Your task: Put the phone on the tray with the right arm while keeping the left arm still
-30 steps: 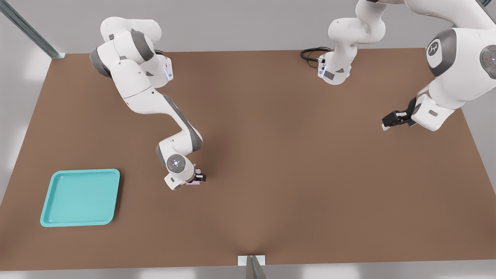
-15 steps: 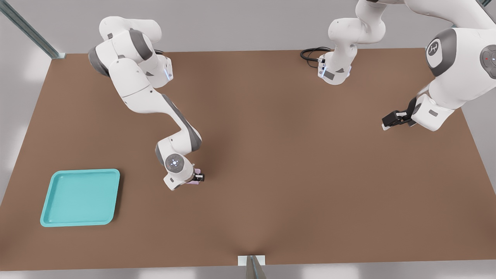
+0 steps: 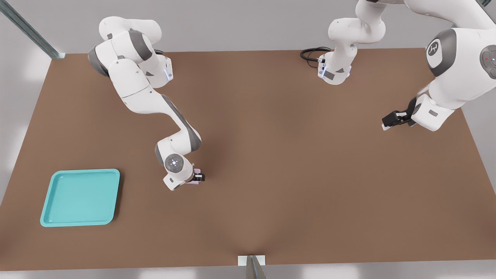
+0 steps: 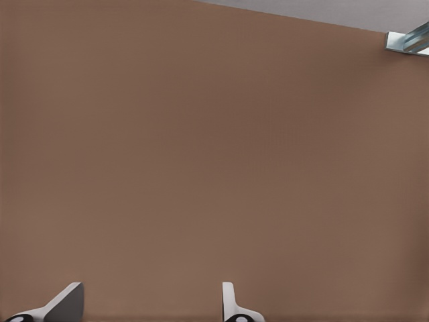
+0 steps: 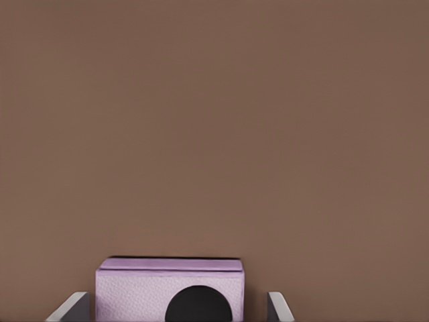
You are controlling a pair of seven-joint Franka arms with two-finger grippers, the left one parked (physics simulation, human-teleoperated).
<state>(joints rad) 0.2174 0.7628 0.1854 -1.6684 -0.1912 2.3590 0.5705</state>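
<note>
Brown tabletop (image 3: 294, 162) fills most of what we see, matte and flat, with the two white arms reaching over it from the far edge. We find the right arm (image 3: 155, 104) bent down over the middle-left of the table, its round grey wrist cap showing a pale light. Its black gripper (image 3: 195, 178) sits low over the surface, and a sliver of the pale pink-lilac phone (image 3: 195, 171) peeks out beside it.

From the right wrist view, we see the phone (image 5: 169, 288) between the two grey fingertips (image 5: 70, 307), one on each side of it with a thin gap of brown showing at either flank, so the fingers stand spread around the phone rather than pressing on it. One round black lens shows on the phone's face. We cannot tell from either view whether the phone rests on the table or is lifted off it.

The turquoise tray (image 3: 58, 219) lies at the front view's left, nearer the near edge, well apart from the gripper and the phone.
</note>
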